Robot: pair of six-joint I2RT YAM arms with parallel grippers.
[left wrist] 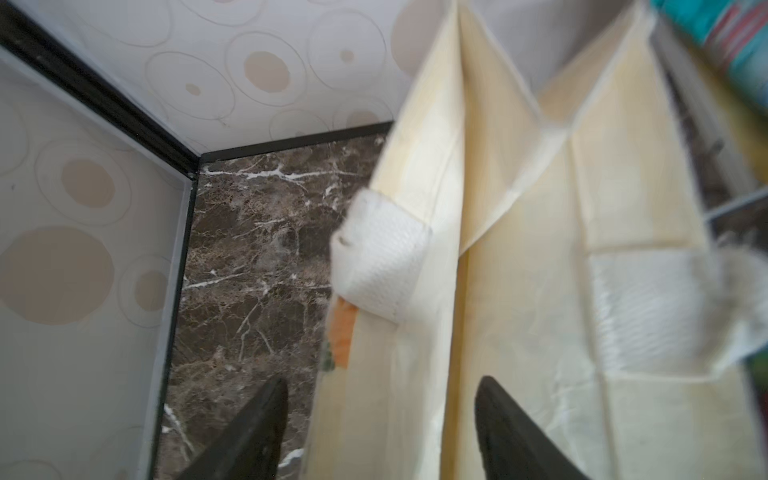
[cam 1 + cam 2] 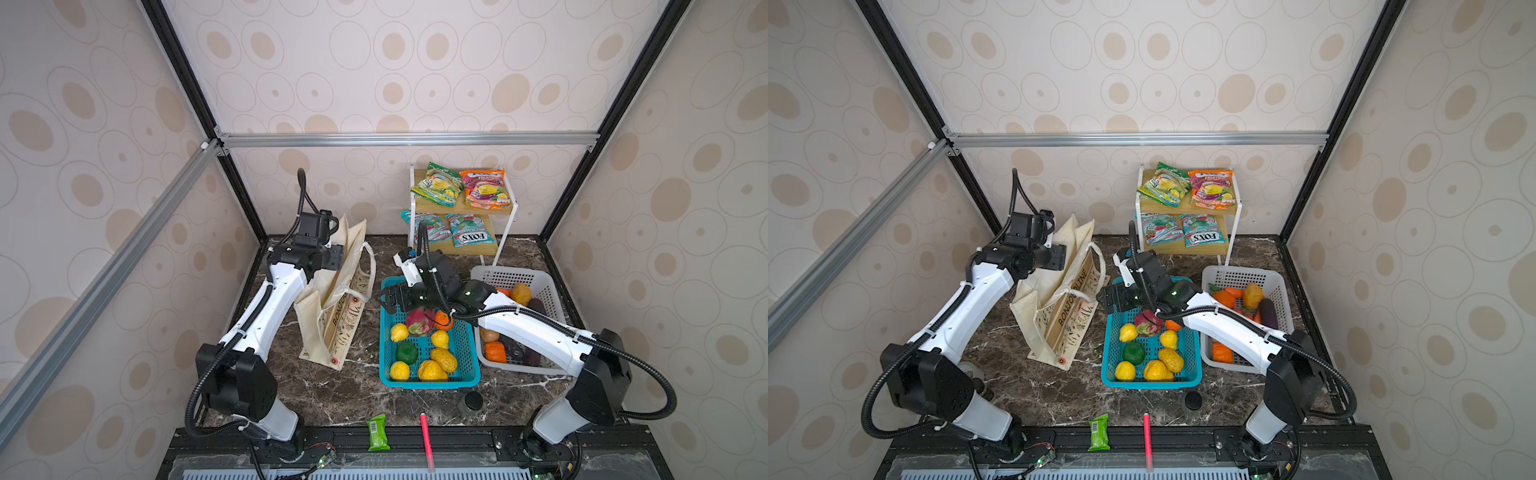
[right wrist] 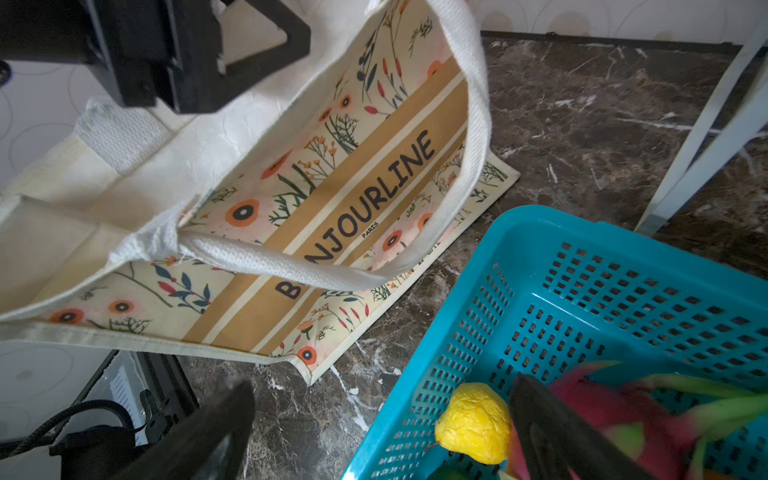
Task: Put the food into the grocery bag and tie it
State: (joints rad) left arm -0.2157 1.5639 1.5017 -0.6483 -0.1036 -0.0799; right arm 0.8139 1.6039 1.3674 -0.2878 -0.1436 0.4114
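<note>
The left gripper (image 1: 382, 386) has its dark fingers (image 1: 257, 432) spread apart, one on each side of an upright cream wall of the grocery bag (image 1: 519, 311). A white strap end (image 1: 380, 257) is stitched to that wall. Beside the bag, the brown marble tabletop (image 1: 249, 249) meets the patterned walls (image 1: 83, 208).

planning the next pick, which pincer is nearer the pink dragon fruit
Right. The right pincer hangs open at the blue basket's edge, close beside the dragon fruit; the left pincer is off at the grocery bag's rim.
</note>
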